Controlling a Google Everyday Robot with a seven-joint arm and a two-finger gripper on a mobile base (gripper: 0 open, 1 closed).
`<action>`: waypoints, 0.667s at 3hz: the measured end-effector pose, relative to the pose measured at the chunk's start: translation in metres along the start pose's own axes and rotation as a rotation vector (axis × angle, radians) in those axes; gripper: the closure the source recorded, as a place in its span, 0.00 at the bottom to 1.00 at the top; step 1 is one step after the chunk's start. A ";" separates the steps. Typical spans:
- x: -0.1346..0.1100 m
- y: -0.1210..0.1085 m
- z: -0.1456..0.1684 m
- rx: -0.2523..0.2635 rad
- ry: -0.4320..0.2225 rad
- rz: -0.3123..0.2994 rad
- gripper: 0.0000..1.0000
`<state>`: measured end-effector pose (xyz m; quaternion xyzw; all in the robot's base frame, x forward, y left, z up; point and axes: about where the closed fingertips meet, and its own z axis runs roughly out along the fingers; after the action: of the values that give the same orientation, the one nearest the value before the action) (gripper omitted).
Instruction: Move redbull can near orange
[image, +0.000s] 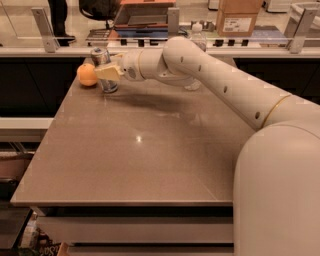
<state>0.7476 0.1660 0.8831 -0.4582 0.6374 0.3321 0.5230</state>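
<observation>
The redbull can stands upright at the far left of the brown table, silver top showing. The orange lies just left of it, almost touching. My gripper reaches in from the right, and its yellowish fingers are closed around the middle of the can. The can's base rests on or just above the table; I cannot tell which.
A clear plastic water bottle stands behind my arm at the table's back edge. A glass rail with metal posts runs behind the table. A cardboard box sits beyond it. The table's left edge is close to the orange.
</observation>
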 end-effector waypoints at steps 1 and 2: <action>0.000 0.002 0.002 -0.005 0.000 0.000 0.83; 0.000 0.004 0.005 -0.009 0.000 0.000 0.61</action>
<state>0.7458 0.1718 0.8820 -0.4604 0.6358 0.3351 0.5210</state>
